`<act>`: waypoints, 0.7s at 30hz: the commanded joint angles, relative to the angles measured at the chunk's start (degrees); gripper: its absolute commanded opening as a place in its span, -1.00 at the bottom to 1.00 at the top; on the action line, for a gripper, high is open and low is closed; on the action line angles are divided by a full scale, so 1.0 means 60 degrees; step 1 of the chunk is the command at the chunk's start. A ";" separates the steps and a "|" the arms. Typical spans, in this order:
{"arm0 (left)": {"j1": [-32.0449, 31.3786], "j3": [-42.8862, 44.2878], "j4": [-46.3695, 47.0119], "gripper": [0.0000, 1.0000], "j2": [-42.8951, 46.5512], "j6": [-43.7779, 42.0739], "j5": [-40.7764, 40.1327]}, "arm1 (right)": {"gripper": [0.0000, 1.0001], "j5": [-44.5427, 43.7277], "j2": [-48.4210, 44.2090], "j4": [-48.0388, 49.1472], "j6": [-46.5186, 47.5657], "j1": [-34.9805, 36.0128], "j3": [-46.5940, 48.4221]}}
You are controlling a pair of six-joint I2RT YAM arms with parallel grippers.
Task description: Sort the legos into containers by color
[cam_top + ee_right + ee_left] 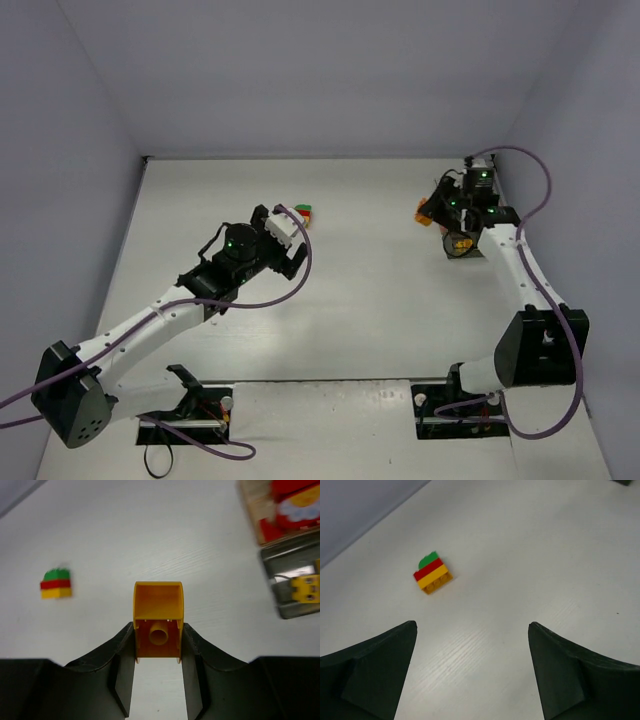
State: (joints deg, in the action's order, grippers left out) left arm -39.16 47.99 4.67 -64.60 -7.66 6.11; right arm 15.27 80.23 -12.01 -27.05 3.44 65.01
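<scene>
Right wrist view shows my right claw [158, 630] closed to a narrow gap on a yellow-orange hollow plastic brick [158, 600]. Both dark fingers press its side walls. The brick's open underside faces the camera: thin glossy walls, a rounded far edge and one round tube inside. It hangs above the white table [150, 530], whose surface is matte with a faint wood grain.

Up at the right edge lies the tan tray with a dark grey rim [252, 510]. Its tan compartment holds red pieces [292, 505], blurred, with a pale patch on them. The next compartment looks grey and shiny, and a yellow brick [306, 589] sits in it.

Well off to the left, a small stacked multicolour brick [56, 583] rests alone on the table: green rounded cap, then red, then yellow.

My left claw [472, 627] is spread wide, its two black matte fingers far apart with nothing between them and nothing touching them. The same stack lies ahead of it and a little left, on the table, where an orange bottom layer also shows
</scene>
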 commanded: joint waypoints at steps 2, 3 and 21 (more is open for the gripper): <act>0.0227 0.0528 -0.0528 0.74 0.0176 0.1628 -0.2393 | -1.00 -0.1560 0.0264 0.0142 -0.0194 -0.1480 0.0238; 0.0242 0.0513 -0.0587 0.74 0.0147 0.1773 -0.2555 | -0.99 -0.1679 0.0412 0.0141 -0.0223 -0.1685 0.0268; 0.0974 0.1494 -0.1935 0.76 -0.0938 0.2712 -0.2996 | -0.12 -0.2149 0.2889 0.0244 -0.0589 -0.3020 0.1220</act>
State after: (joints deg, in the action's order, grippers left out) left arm -34.24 53.41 -7.86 -70.50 6.55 -11.86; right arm 3.01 98.78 -12.03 -29.28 -14.61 69.19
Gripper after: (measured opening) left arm 0.881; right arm 0.403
